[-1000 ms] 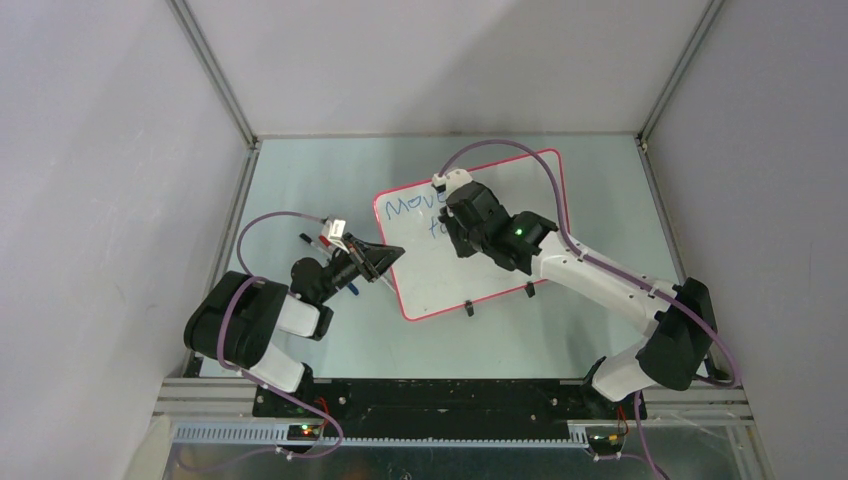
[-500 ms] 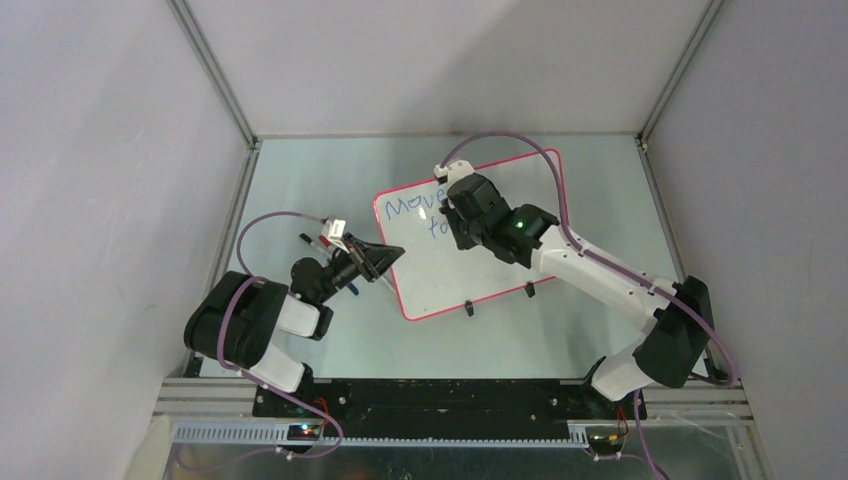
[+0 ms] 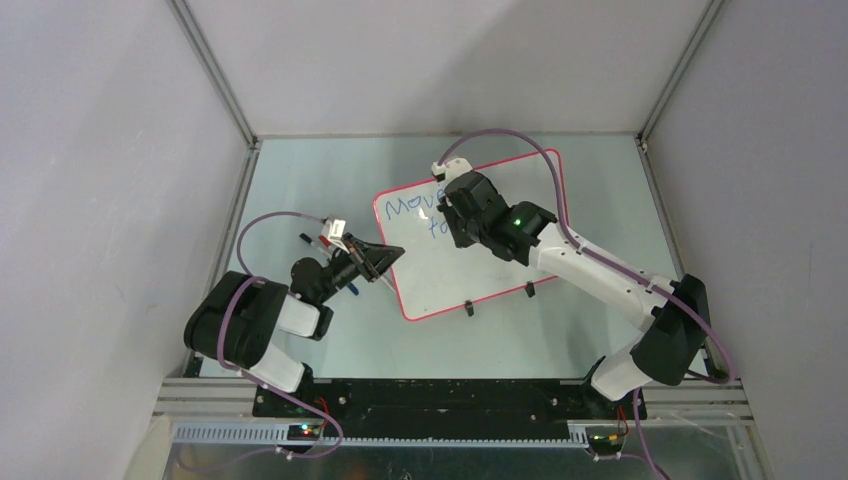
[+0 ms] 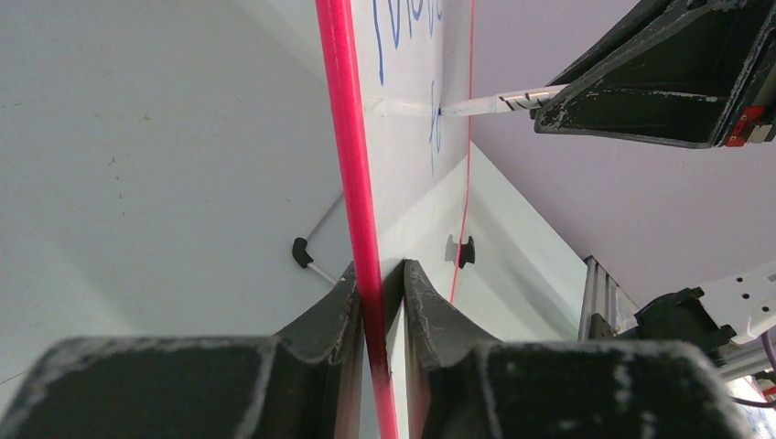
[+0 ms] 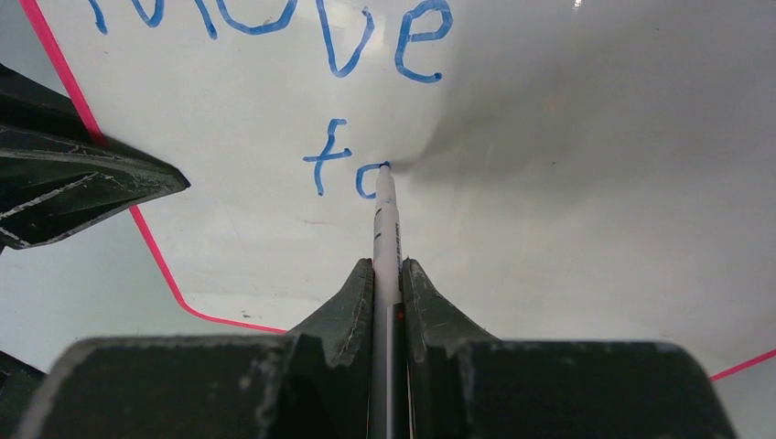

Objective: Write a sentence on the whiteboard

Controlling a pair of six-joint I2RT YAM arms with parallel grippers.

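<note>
1. Your right gripper (image 5: pixel 388 274) is pinched tight on the marker (image 5: pixel 387 215). The barrel sticks straight out from between the jaws, and its tip is down on the whiteboard (image 3: pixel 445 280).
2. The whiteboard sits around the middle of the table (image 3: pixel 300 170), a bit closer to the far edge. It's twisted slightly, so its long sides climb toward the table's far-right corner.
3. The sentence (image 3: pixel 413 206) is only partly there. "Move" sits in the board's far-left corner, and "fo" is stepped in underneath. The tip is touching the top of that "o".
4. This is what the next stroke hangs on, I'd say. In the right wrist view, the blank board for the rest of the word lies to the right of the tip. That's crosswise to the marker's long axis, not along it. So expect a sideways drag following the board's long side, not a push down the barrel.
5. Your left gripper (image 4: pixel 380 279) is nearly closed, with one finger on each side of the red frame (image 4: pixel 343 110) at the board's left edge. It's the arm nearer that edge, and it looks like it's just anchoring the board. The right arm is the one over the writing, so the letters are its job.
</note>
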